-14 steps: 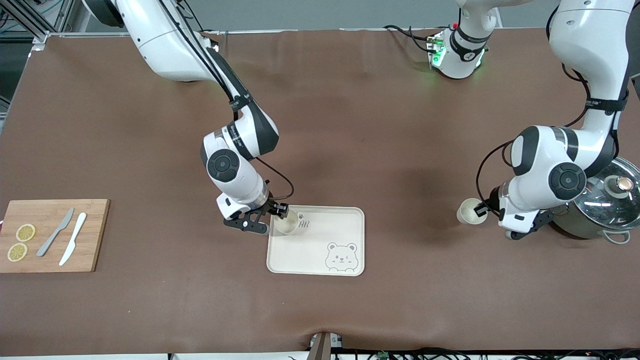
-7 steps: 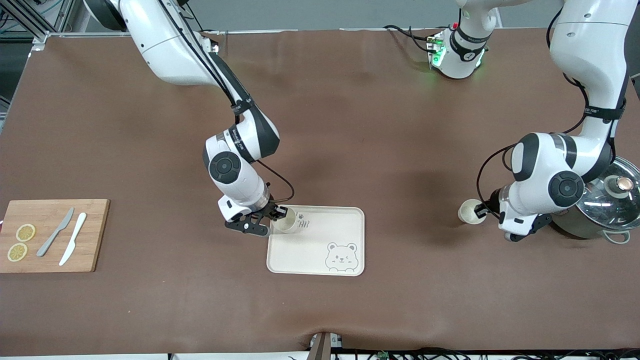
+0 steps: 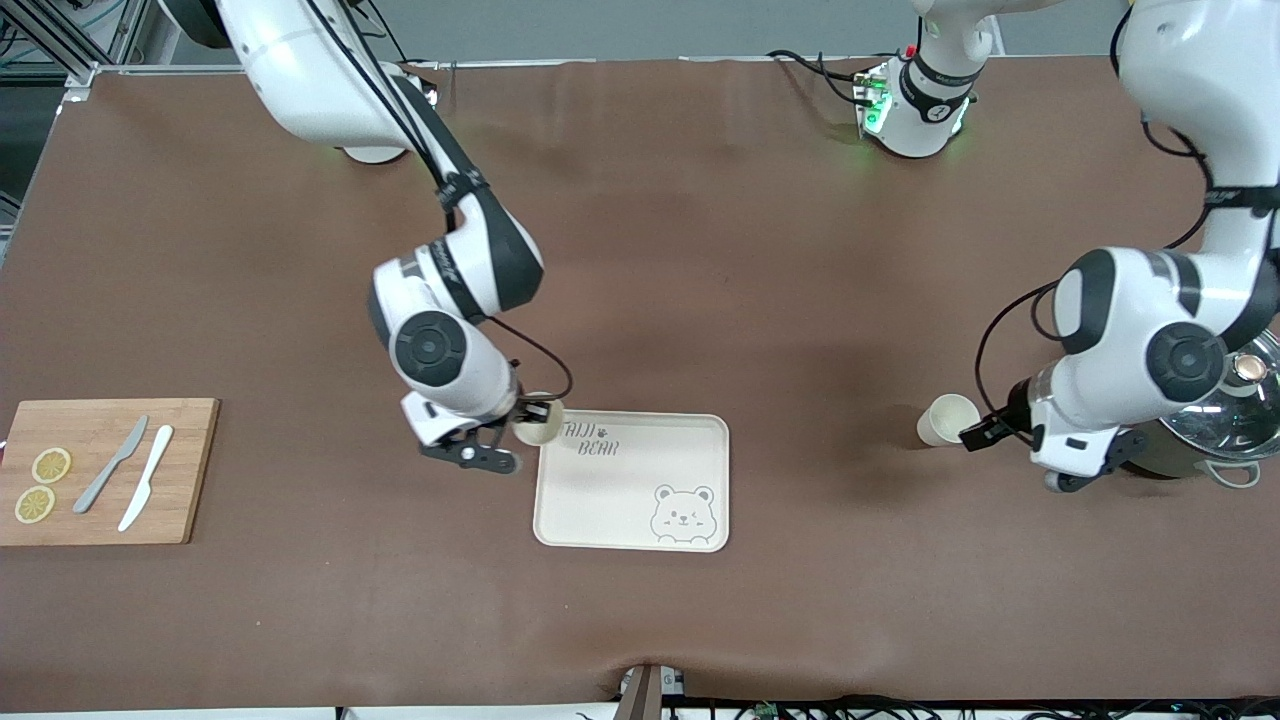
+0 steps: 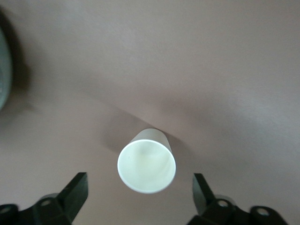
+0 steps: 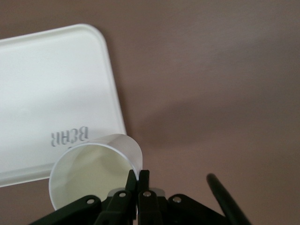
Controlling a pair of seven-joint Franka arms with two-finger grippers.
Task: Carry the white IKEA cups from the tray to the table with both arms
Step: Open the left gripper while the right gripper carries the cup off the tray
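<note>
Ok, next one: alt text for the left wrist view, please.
A white cup stands upright on the brown table, seen from above between the spread fingers of the open left gripper, which does not touch it. A grey curved object shows at the view's edge.

High front camera facing both arms, wrist cameras close above table (image 3: pixel 700 250), looking down

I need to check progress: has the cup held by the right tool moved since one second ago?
Yes. The cup in the right tool was over the tray corner; now it is up and off the tray's edge, toward the cutting board.
</note>
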